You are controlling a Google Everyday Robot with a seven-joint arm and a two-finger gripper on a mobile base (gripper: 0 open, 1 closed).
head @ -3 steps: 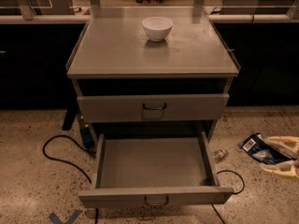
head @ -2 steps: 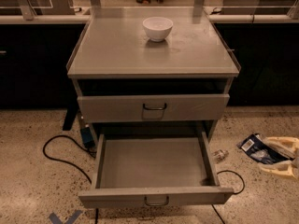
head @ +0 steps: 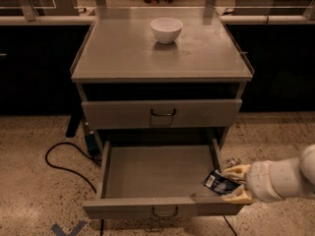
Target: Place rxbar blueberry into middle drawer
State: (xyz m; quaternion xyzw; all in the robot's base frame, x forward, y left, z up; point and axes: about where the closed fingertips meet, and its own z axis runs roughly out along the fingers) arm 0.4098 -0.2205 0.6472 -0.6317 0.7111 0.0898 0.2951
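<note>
Plainly, our tool (head: 232,183), closed on the right end of the single bar (head: 219,182), holds it over the right front corner of the one open drawer (head: 152,176); we judge it light, thin and slippery in its wrapper, and one bowl (head: 166,29) stands on the worktop (head: 123,55).

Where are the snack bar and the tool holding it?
Dark flat wrapped snack bar (head: 217,182): camera view, wrapper middle.
Pale two-finger tool (head: 229,183): camera view, between fingertips, at grey drawer (head: 147,173), right front.
</note>
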